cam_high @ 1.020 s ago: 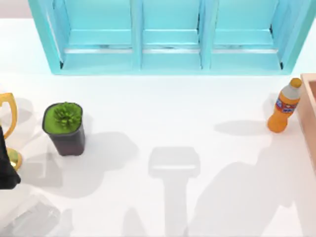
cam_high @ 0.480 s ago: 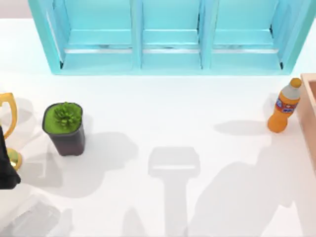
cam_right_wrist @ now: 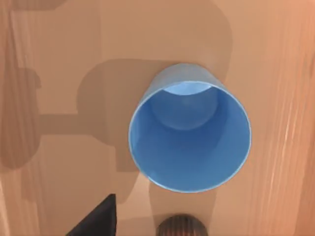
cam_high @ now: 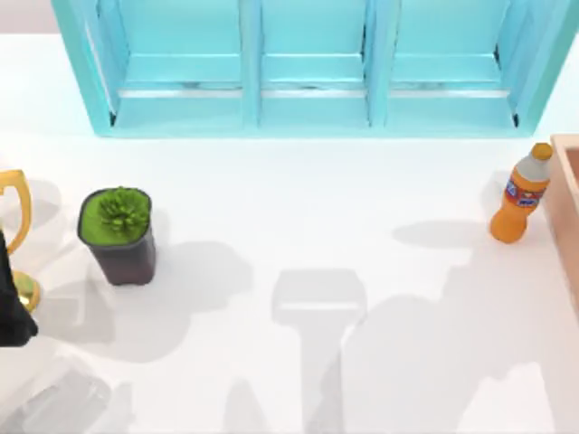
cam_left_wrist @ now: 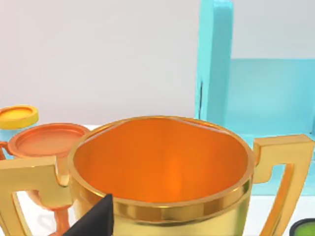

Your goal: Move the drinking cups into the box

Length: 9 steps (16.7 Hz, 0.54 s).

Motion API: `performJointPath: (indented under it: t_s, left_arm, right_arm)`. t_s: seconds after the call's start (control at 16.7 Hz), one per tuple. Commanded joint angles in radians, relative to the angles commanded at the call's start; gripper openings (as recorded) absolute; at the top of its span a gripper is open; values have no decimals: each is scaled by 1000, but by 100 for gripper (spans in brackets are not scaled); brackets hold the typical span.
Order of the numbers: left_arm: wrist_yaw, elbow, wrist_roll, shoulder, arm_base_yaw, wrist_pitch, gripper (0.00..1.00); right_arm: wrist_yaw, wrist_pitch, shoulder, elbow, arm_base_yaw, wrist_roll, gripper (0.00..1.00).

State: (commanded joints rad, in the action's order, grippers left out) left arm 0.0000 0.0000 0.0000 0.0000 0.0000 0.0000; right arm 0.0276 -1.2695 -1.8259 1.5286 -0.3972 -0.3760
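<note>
- Right wrist view: the blue cup (cam_right_wrist: 190, 141) stands upright on the pale wood floor of the box (cam_right_wrist: 59, 59), so I judge that cup delivered; whether the right pincer is spread, I cannot tell.
- The pinkish-brown cup is left to account for.
- The left arm (cam_high: 11, 303) sits at the desk's left edge by a gold trophy (cam_left_wrist: 162, 172).
- The white desk (cam_high: 298, 208) carries a potted plant (cam_high: 118, 233), an orange bottle (cam_high: 520, 194) beside the box edge (cam_high: 565, 203), and a turquoise cabinet (cam_high: 312, 68) behind.
</note>
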Motion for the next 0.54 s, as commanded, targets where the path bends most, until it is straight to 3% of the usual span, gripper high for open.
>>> performJointPath:
  t_s: [0.3,0.54]
  left_arm:
    - [0,0,0,0,0,0,100]
    - [0,0,0,0,0,0,100]
  right_arm:
    - [0,-230,-7,235,0,-4,100]
    - [1,-290,-6,295,1,-4,100]
